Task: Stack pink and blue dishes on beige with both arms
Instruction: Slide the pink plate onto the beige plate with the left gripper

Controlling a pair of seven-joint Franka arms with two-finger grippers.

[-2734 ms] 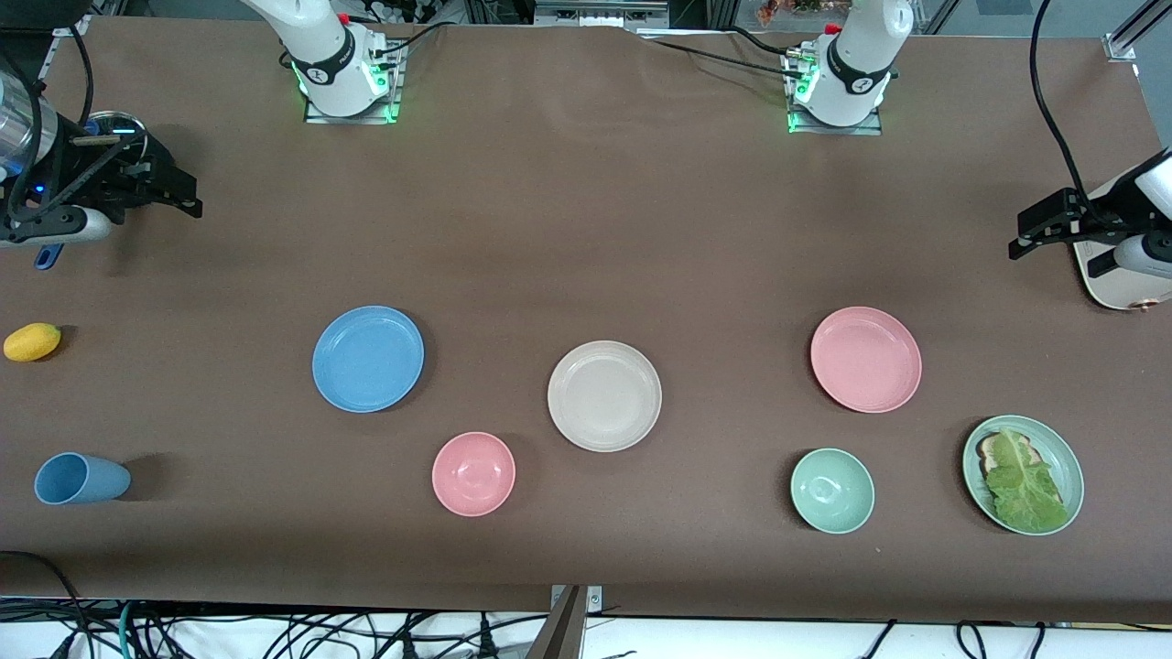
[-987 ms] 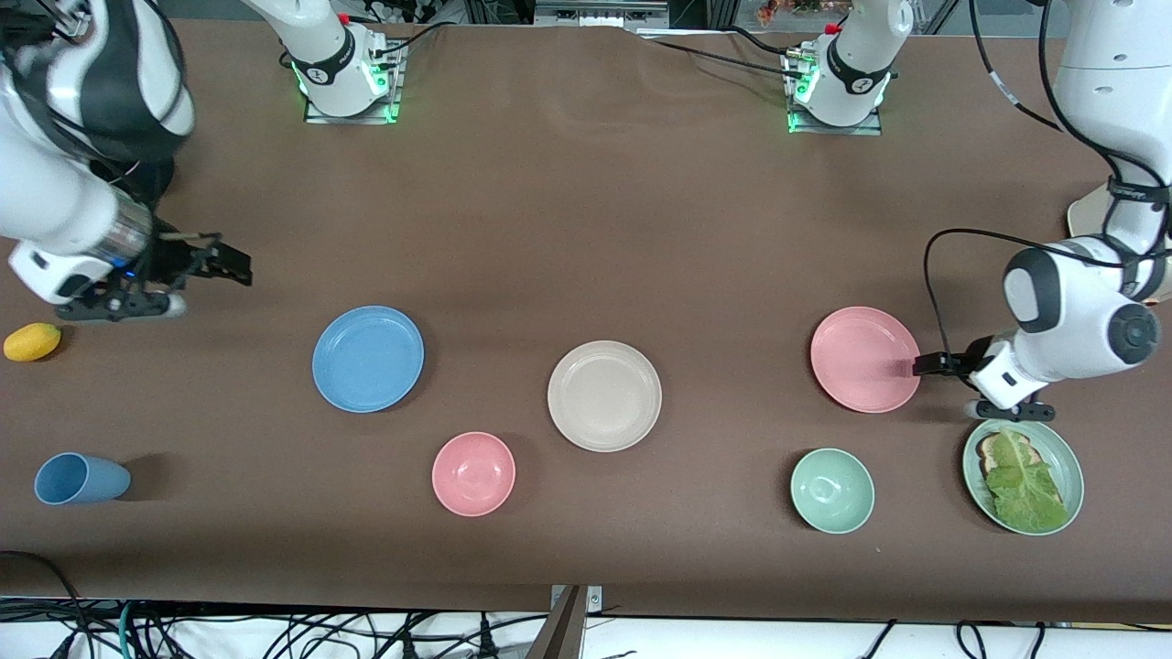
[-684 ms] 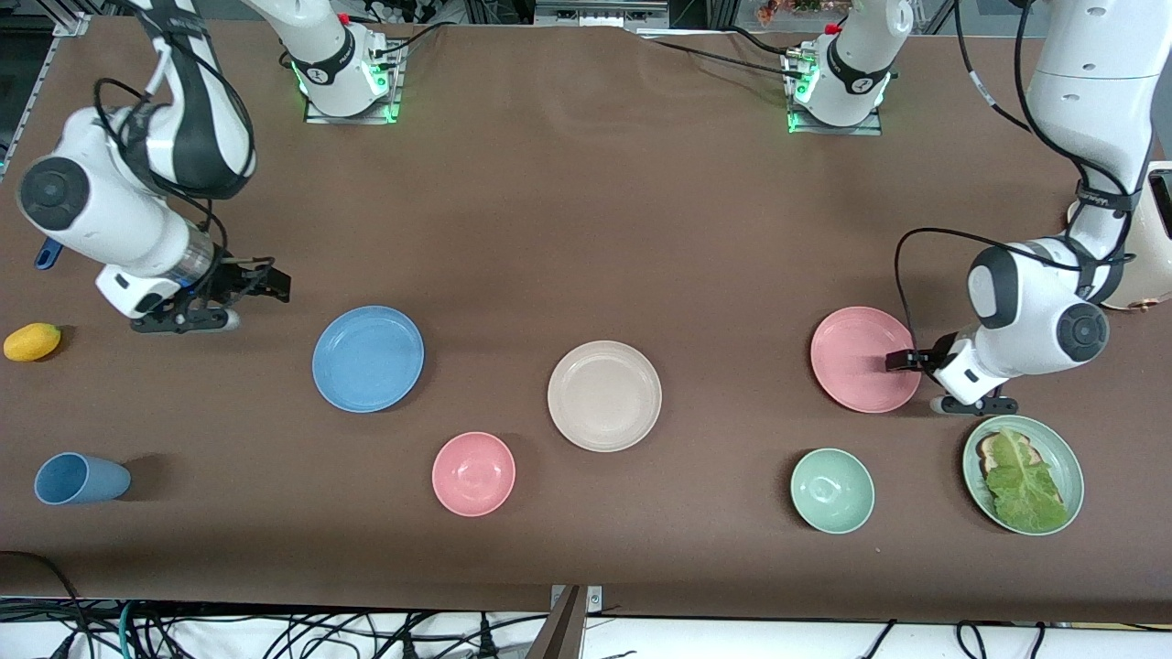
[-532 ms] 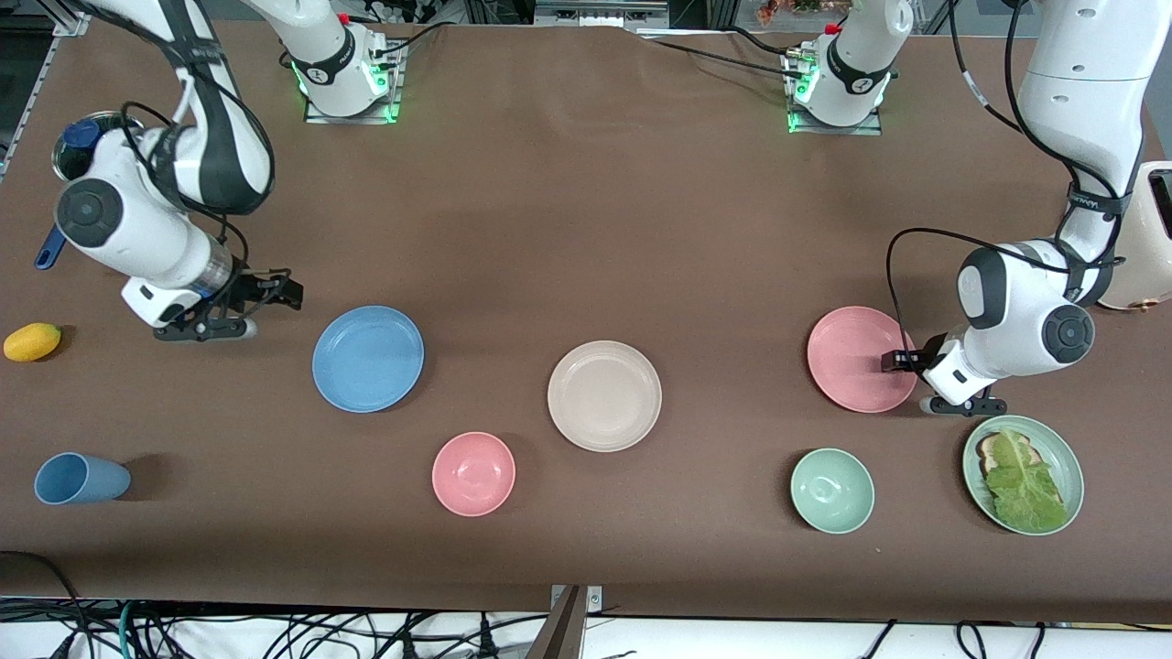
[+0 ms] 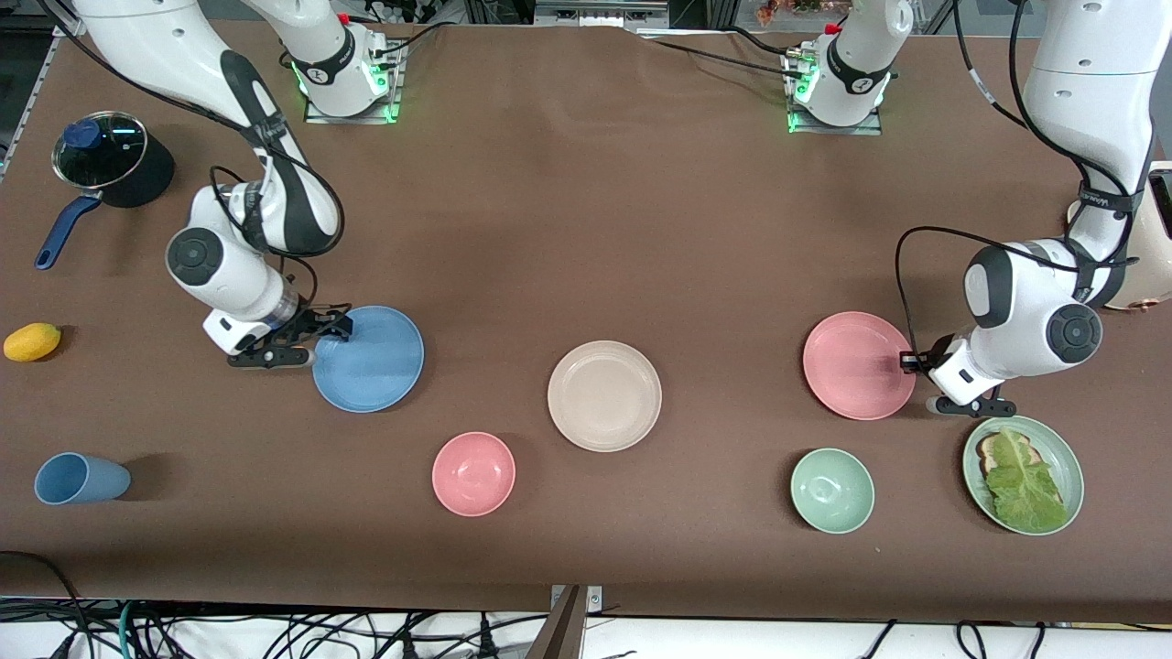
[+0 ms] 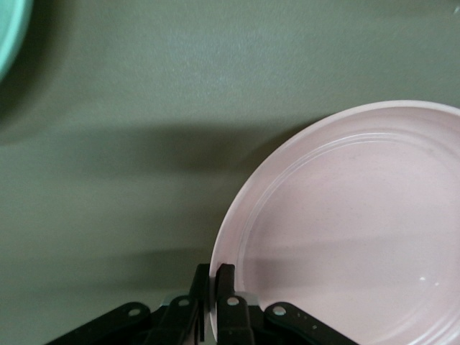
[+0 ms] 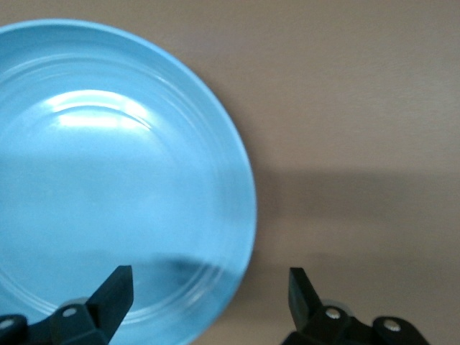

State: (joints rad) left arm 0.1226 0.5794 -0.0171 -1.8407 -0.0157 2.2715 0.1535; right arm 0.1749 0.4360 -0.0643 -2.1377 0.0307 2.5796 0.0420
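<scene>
Pinched tight on the rim of the pink plate, the left gripper holds only a thin edge, so I judge the plate could tilt or slip out once lifted. Jaws on the right gripper stand wide at the rim of the blue plate, nothing gripped; closing off the lip would push it away. Between the two plates sits one beige plate, untouched. Counted: three flat plates, two bowls, one blue cup, one green plate with lettuce, one lemon, one pot.
</scene>
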